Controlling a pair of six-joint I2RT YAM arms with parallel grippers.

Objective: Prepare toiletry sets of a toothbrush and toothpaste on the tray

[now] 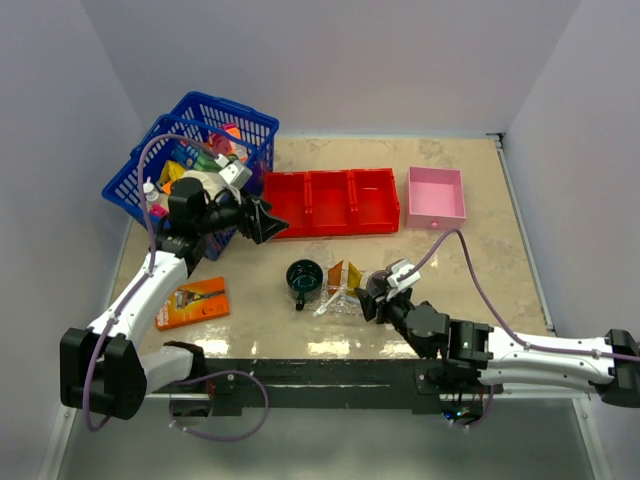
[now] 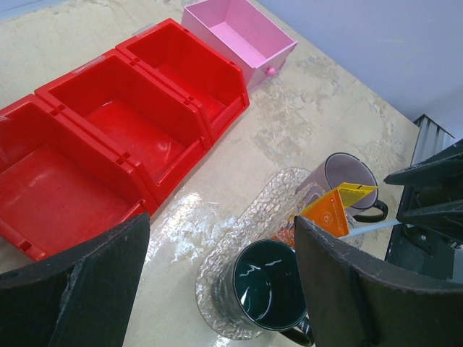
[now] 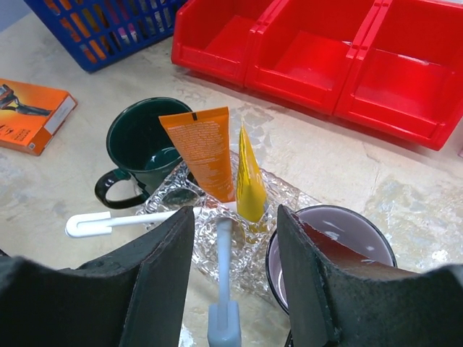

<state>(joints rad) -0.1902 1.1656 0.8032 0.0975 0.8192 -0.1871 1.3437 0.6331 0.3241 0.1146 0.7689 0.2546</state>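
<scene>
The clear bumpy tray (image 1: 349, 301) lies at the table's front middle; it also shows in the left wrist view (image 2: 239, 217) and the right wrist view (image 3: 286, 194). An orange tube (image 3: 201, 148) and a yellow-orange tube (image 3: 249, 177) stand cap-down on it, side by side. One white toothbrush (image 3: 119, 220) lies across the tray's near edge. A second toothbrush (image 3: 224, 282) lies half on the tray's near edge, between the fingers of my open right gripper (image 3: 235, 217), untouched. My left gripper (image 1: 262, 220) is open and empty, up by the red bin.
A dark green mug (image 1: 302, 280) stands at the tray's left end and a purple mug (image 1: 378, 285) at its right. A red three-compartment bin (image 1: 330, 203) and a pink box (image 1: 436, 197) stand behind. A blue basket (image 1: 200, 150) sits far left, an orange razor pack (image 1: 192, 302) front left.
</scene>
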